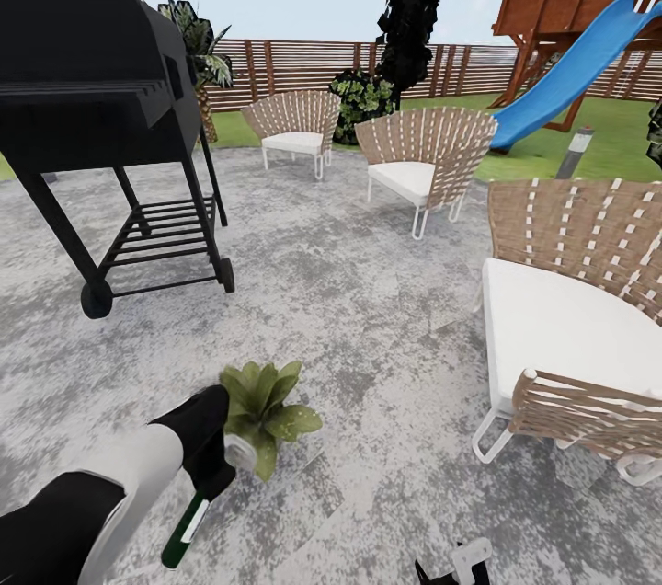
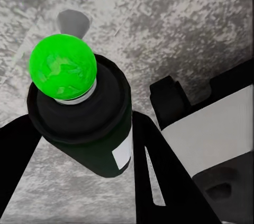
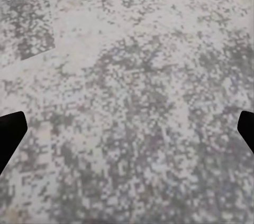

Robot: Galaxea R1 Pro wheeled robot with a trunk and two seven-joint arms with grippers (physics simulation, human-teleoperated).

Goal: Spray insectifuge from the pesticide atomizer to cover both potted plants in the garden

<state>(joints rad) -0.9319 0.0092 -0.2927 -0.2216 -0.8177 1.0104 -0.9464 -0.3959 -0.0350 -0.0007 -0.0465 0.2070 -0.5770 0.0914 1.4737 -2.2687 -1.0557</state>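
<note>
My left gripper [image 1: 213,454] is shut on the pesticide atomizer [image 1: 187,525], a slim dark green bottle with a white stripe. It is held low over the patio of the garden [image 1: 349,291]. Its top is over bare paving, not against the leaves of a potted plant [image 1: 268,408], a low green rosette on the paving. In the left wrist view the atomizer [image 2: 92,129] stands between my black fingers [image 2: 159,182], topped by a bright green ball. My right gripper [image 3: 127,131] hangs open over bare paving, and it shows in the head view [image 1: 462,567] too. The insectifuge is too fine to make out.
A black grill [image 1: 92,107] stands on wheels at the left. Three woven tan chairs [image 1: 294,130] [image 1: 423,157] [image 1: 570,318] ring the patio, the nearest close on the right. Beyond are a bollard lamp [image 1: 575,153], a blue slide [image 1: 570,70] and the slatted fence [image 1: 303,65].
</note>
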